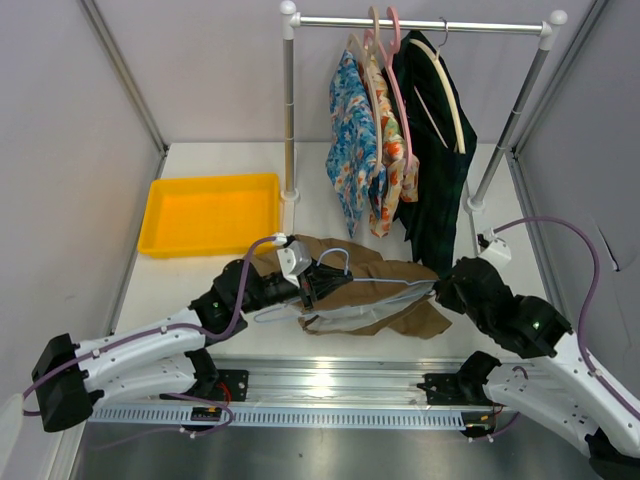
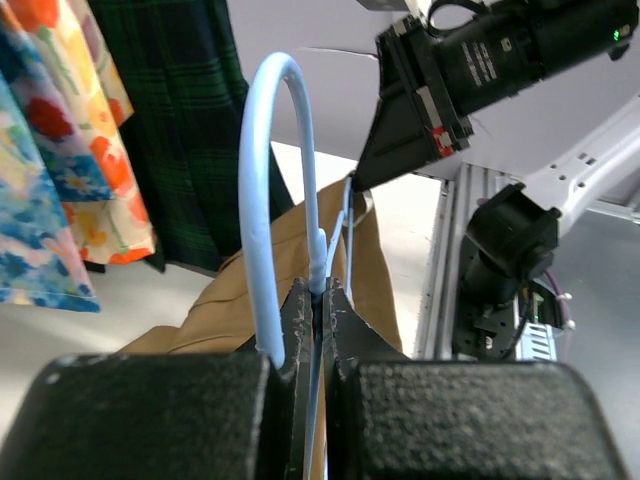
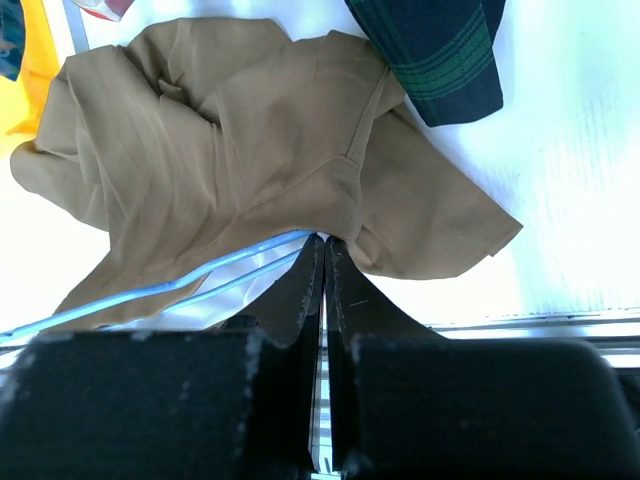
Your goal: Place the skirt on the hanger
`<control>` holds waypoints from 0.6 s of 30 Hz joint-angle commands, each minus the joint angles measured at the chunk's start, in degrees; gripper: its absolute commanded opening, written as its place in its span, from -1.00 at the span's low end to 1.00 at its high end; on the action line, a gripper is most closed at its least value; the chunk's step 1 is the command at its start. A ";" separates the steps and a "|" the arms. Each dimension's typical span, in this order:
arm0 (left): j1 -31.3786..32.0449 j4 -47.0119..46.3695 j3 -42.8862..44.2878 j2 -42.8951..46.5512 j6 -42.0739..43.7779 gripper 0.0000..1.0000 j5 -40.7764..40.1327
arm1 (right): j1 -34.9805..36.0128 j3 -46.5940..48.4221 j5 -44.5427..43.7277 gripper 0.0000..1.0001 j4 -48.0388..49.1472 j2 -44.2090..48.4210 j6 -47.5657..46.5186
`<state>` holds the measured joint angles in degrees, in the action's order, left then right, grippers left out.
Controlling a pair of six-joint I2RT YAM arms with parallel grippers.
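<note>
A: From above, where's the skirt?
B: Crumpled on the worktop, 6 o'clock from the rail. The hanger lies across it, with the left end effector at 9 o'clock and the right end effector at 3.
A: Left wrist?
B: Clenched on the hanger's neck, under the hook.
A: Right wrist?
B: Clenched on the hanger's corner, at the skirt's 3 o'clock edge.

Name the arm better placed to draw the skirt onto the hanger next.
Probably right: the right gripper is shut on the far end of the hanger, at the edge of the skirt. The left gripper only clamps the neck, steadying it.
</note>
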<state>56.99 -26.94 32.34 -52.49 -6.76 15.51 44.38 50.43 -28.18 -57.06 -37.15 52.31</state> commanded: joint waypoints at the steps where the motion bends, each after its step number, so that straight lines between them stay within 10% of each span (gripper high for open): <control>1: 0.22 -3.03 0.97 -0.42 -1.85 -1.00 5.32 | -0.61 4.14 -1.70 -1.00 1.85 0.67 -2.91; 18: 0.22 -10.23 0.18 1.77 -5.19 -1.00 4.62 | -0.61 9.59 0.06 -1.00 3.01 -3.63 -5.82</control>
<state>56.99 -30.24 32.34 -53.04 -10.09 18.63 44.01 56.53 -27.53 -56.10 -40.71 47.75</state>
